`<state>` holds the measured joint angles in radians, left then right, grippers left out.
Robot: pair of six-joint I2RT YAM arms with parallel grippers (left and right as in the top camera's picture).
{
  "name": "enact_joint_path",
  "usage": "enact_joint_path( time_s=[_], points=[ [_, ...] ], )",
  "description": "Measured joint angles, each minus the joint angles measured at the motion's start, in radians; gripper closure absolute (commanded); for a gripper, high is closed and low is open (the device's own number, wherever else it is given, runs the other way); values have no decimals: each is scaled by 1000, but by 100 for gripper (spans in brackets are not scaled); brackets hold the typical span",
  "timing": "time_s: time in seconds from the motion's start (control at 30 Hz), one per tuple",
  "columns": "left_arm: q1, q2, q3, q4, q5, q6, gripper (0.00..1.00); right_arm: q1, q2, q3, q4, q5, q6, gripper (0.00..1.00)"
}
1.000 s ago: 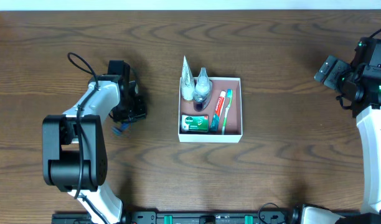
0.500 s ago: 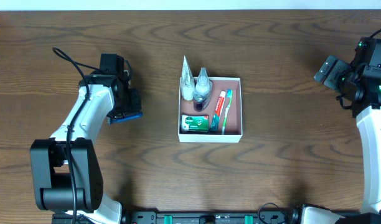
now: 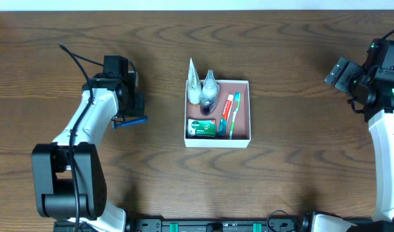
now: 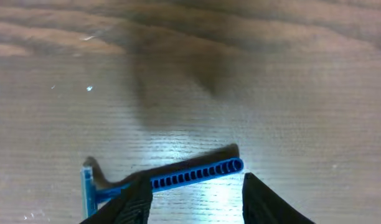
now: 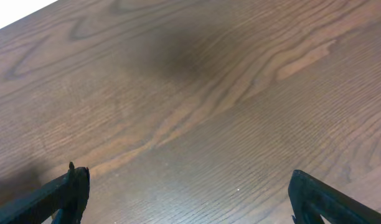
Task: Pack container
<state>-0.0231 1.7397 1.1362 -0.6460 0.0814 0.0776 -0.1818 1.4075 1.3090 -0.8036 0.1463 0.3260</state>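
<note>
One blue plastic disposable razor (image 4: 190,173) lies flat on the wooden tabletop (image 4: 290,74) under my left end effector (image 4: 195,183). Its fingers (image 4: 136,199) stand partly apart and clamp nothing, and the handle runs from finger to finger rather than across the gap. I judge I should turn my wrist so the pads close on the handle's long sides, then lower and squeeze. The shallow white-walled square container (image 3: 217,142) sits in the middle, between my two arms, holding toiletries, while my right end effector (image 5: 187,179) hangs wide and empty.
</note>
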Motion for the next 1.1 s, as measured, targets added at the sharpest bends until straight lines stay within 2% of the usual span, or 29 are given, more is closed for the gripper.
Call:
enact_joint_path(
  time_s=[0.17,0.47,1.1],
  points=[
    [0,34,0,0,24,123,52,0,0,0,0,0,0,1],
    [1,50,-3,0,86,266,51,0,0,0,0,0,0,1],
    [57,51,-3,-8,99,317,49,0,0,0,0,0,0,1]
  ],
)
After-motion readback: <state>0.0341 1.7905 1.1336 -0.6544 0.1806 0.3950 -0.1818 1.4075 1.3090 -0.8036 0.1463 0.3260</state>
